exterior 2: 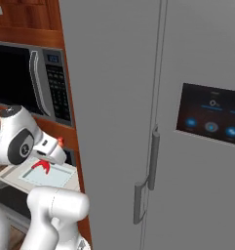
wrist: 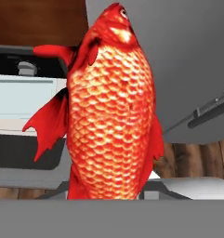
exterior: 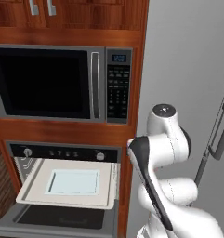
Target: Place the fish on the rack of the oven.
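Observation:
The red-orange fish (wrist: 111, 116) hangs close before the hand camera, head up, covering the fingertips. In the right base view my gripper (exterior 2: 45, 160) is shut on the fish (exterior 2: 39, 167), holding it in front and to the right of the rack (exterior 2: 11, 178). The rack (exterior: 34, 186) is a cream tray with a pale bluish centre, pulled out of the oven (exterior: 62, 152) above the lowered grey door (exterior: 57, 218). The hand view has the oven's dark knob strip (wrist: 25, 67) and the rack (wrist: 20, 97) behind the fish on the left.
A black-windowed microwave (exterior: 48, 83) with a keypad sits above the oven in the wooden cabinet. The grey refrigerator (exterior 2: 187, 58) stands right of the oven, its door handles (exterior 2: 153, 156) sticking out. My own white arm (exterior: 164, 186) rises beside the cabinet's edge.

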